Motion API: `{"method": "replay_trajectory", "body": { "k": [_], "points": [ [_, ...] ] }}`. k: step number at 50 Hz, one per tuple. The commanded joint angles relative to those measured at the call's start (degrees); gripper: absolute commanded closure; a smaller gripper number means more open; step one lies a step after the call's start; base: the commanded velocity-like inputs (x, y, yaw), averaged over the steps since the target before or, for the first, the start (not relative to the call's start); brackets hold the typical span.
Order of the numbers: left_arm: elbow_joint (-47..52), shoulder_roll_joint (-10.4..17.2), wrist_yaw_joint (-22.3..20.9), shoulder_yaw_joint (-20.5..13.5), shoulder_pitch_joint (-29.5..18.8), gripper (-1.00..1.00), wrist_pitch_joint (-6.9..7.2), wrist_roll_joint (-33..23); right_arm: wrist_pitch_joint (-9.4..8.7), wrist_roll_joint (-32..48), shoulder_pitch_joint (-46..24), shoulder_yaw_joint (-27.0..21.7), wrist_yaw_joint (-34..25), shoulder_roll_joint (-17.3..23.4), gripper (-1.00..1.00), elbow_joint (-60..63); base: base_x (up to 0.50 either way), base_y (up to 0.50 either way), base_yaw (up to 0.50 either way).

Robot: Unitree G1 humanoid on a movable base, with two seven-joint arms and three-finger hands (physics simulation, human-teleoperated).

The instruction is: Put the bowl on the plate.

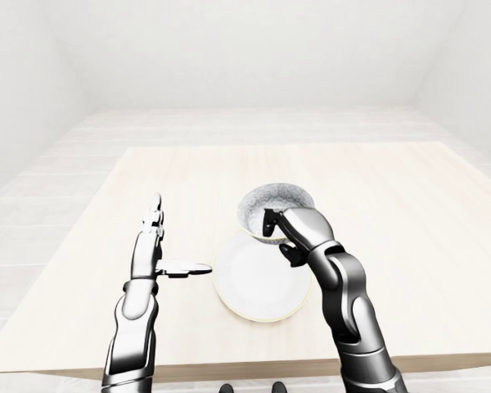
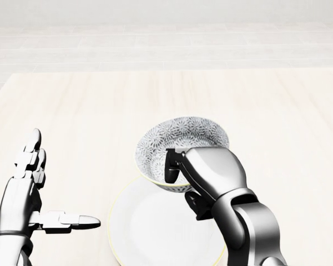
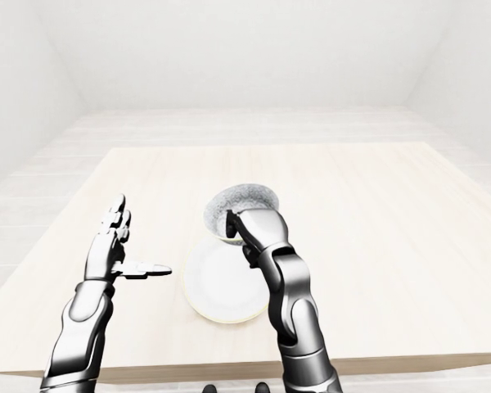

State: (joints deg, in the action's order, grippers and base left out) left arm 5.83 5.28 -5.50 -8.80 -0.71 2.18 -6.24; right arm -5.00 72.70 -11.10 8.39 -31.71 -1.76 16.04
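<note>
The right hand (image 2: 211, 172) grips the bowl (image 2: 180, 138) by its rim, a finger hooked inside and the thumb beneath, over the plate's (image 2: 150, 233) top edge in the head view. The plate lies near the middle of the table's (image 2: 277, 111) bottom edge. The left hand (image 2: 25, 194), spread wide and empty, hovers left of the plate.

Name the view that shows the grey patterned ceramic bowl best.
Head view: the grey patterned ceramic bowl is largest, its inside clear, the right hand gripping its rim. Both eye views show it small, pattern blurred.
</note>
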Motion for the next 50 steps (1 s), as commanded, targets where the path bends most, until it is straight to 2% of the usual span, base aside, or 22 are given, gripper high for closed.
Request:
{"method": "replay_trajectory", "body": {
  "k": [1, 12, 28, 50],
  "points": [
    [-0.1, 0.11, -0.15, -0.53, 0.14, -1.0, -0.2, -0.21, 0.0, -1.23, 1.84, 2.7, 3.28, -1.9, 0.68, 0.86, 0.0, 0.0, 0.0],
    [-0.7, 0.39, -0.14, -0.73, -0.94, -1.0, 0.13, -0.02, 0.0, -4.06, 4.8, 5.51, 7.94, -2.79, 0.68, -2.27, 0.0, 0.0, 0.0],
    [-2.12, 0.66, 0.16, -0.43, -1.89, -1.0, -0.45, -0.2, 0.0, -7.36, 7.73, 6.81, 12.32, -2.18, 0.69, -3.08, 0.0, 0.0, 0.0],
    [-2.59, 0.64, 0.03, -0.51, -1.32, -1.0, -1.27, -0.46, 0.0, -8.73, 9.86, 7.51, 14.14, -1.07, 0.68, -3.3, 0.0, 0.0, 0.0]
  ]
}}
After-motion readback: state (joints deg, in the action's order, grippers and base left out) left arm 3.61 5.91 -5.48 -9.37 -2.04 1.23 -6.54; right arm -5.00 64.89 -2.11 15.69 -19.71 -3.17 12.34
